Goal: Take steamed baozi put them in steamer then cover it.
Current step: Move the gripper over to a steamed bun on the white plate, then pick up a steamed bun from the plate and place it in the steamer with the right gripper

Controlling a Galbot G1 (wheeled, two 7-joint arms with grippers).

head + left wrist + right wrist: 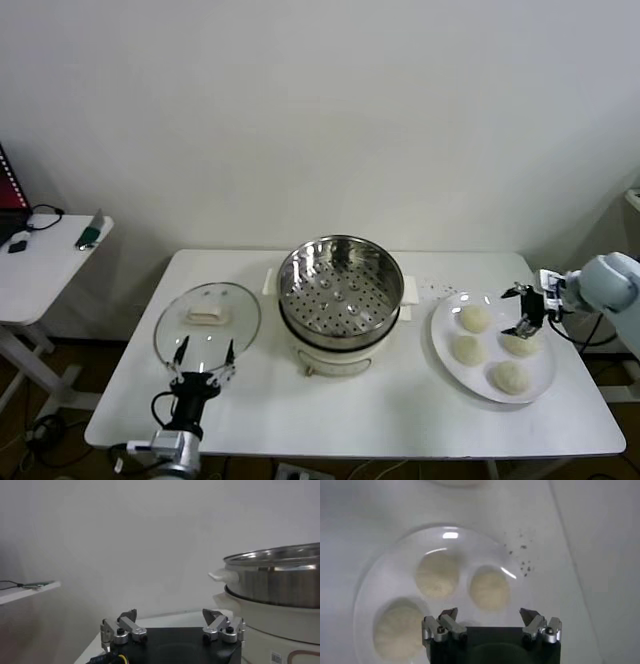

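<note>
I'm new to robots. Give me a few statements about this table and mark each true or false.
1. All four baozi lie on the plate. True.
2. The steamer already holds one bun. False: it is empty.
3. The cover sits on the steamer. False: it lies on the table, to the steamer's left.
4. The right gripper is open above the plate. True.
5. The left gripper is open beside the cover. True.

fourth baozi (520,343) partly behind right gripper (522,309)
</note>
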